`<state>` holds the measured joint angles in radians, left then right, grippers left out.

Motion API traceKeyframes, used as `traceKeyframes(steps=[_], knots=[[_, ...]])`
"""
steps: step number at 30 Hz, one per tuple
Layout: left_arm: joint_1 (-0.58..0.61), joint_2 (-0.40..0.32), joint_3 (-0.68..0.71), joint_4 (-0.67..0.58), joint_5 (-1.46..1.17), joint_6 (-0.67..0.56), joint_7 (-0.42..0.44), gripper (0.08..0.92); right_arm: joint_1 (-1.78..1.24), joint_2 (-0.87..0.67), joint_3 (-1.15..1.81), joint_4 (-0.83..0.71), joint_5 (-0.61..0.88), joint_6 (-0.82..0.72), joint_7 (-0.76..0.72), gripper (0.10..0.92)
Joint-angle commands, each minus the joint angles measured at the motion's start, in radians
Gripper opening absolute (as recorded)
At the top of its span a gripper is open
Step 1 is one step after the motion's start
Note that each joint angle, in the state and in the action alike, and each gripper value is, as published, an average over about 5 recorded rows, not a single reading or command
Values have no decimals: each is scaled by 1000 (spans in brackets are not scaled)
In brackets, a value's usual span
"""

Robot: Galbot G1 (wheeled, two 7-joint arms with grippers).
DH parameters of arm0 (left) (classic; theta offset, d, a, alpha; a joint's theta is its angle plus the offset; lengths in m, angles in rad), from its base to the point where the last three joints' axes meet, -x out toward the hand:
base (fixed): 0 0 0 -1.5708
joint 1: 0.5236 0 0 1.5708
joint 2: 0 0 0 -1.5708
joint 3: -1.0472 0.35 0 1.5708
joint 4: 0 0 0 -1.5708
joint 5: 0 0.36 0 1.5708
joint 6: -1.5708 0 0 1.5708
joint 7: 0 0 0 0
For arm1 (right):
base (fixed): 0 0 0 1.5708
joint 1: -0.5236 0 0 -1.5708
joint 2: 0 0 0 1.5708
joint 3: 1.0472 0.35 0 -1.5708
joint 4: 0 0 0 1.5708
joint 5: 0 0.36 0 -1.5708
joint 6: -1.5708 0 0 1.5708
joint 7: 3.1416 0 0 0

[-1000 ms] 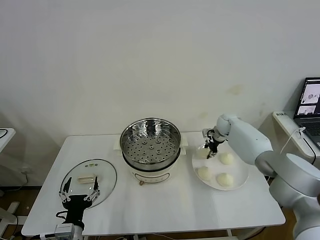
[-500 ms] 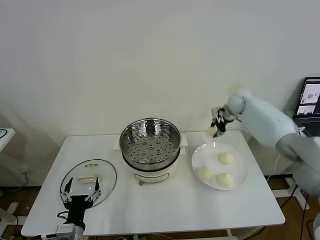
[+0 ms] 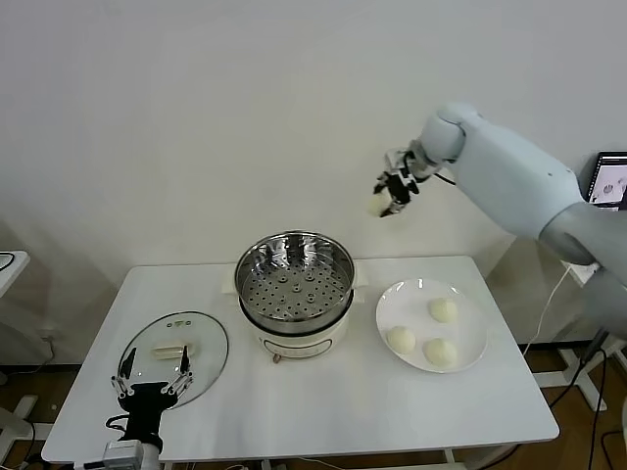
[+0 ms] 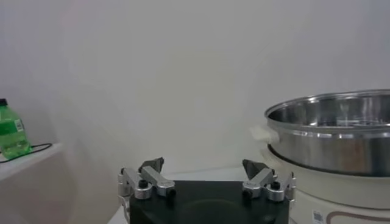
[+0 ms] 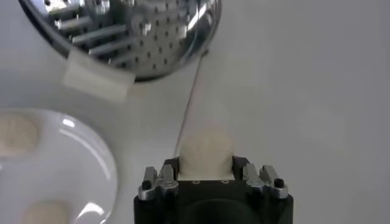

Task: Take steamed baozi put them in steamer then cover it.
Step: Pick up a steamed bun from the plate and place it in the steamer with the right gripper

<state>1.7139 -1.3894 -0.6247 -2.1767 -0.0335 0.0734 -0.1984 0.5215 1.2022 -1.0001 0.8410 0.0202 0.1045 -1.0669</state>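
My right gripper (image 3: 388, 196) hangs high in the air, above and to the right of the steamer (image 3: 294, 284), shut on one creamy-white baozi (image 5: 206, 151). That baozi (image 3: 376, 203) shows at the fingertips in the head view. Three more baozi (image 3: 443, 310) lie on the white plate (image 3: 470, 348). The steamer (image 5: 128, 36) is a shiny steel pot with a bare perforated tray. The glass cover (image 3: 174, 354) lies flat at the table's front left. My left gripper (image 3: 154, 384) rests open at the cover's near edge, holding nothing.
A laptop (image 3: 611, 196) stands on a side desk at the far right. A green bottle (image 4: 12, 129) sits on a shelf in the left wrist view. The white wall rises close behind the table.
My right gripper lifted a baozi off the plate and carried it up and leftward toward the steamer. The plate went from four buns to three. The left arm stayed put.
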Motion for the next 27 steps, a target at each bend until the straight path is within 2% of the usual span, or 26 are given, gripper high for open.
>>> traceKeyframes(steps=[1, 19, 27], knots=[[3, -8, -14, -9, -1, 1, -1, 823, 37, 84, -109, 82, 36, 104, 32, 543], [-20, -39, -51, 24, -19, -2, -2, 823, -41, 222, -172, -14, -226, 431, 170, 543], [-25, -42, -59, 38, -24, -3, -3, 823, -124, 296, -113, -179, -399, 538, 225, 543]])
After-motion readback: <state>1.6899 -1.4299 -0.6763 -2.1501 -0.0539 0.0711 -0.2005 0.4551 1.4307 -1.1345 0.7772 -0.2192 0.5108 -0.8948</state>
